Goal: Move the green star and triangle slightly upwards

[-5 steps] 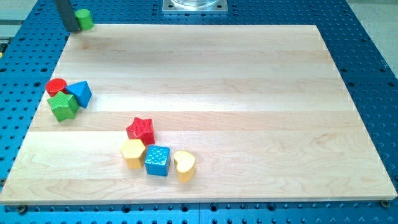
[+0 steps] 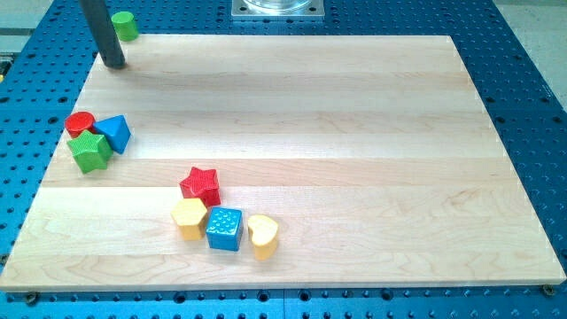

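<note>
1. My tip (image 2: 114, 64) sits at the tabletop's (image 2: 337, 124) top-left corner, just inside the edge. No claw on this rig, so no open or closed state to record; only the dark rod shows.
2. Green cylinder (image 2: 124, 25) lies just up and right of my tip, apart from it, at or just past the tabletop's top edge.
3. Green star (image 2: 89, 151) is near the view's left edge, well below my tip. It touches the red cylinder (image 2: 80, 123) above it and the blue triangle (image 2: 115, 132) to its upper right. All three form one tight cluster.
4. Second cluster, lower centre-left: red star (image 2: 201, 184) on top, yellow hexagon (image 2: 189, 217) below it, blue cube (image 2: 224, 228) beside that, yellow heart (image 2: 262, 235) furthest right. These are touching or nearly so.
5. Tabletop is pale wood, resting on a blue perforated base (image 2: 523, 80). A metal plate (image 2: 277, 9) shows at the view's top centre.
6. No brands, labels or readable writing visible anywhere.
</note>
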`<state>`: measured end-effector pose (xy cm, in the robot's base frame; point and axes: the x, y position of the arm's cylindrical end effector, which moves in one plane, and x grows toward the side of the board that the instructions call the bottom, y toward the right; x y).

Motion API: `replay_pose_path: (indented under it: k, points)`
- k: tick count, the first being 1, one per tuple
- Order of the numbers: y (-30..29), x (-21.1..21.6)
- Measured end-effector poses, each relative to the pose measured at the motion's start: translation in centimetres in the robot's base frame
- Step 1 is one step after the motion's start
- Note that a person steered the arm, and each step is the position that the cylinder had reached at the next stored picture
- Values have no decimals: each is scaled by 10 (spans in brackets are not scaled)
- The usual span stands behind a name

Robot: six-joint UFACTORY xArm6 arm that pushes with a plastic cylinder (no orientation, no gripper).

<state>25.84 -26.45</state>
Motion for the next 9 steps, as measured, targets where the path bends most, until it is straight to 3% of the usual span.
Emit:
replay_pose_path:
  k: [1, 2, 3, 4, 5, 7, 8, 9]
  points:
    - [12, 1]
    - [59, -3]
    - [105, 30]
    - [104, 131]
    - [38, 191]
    - [25, 271]
    - [-9, 272]
    - [-9, 216]
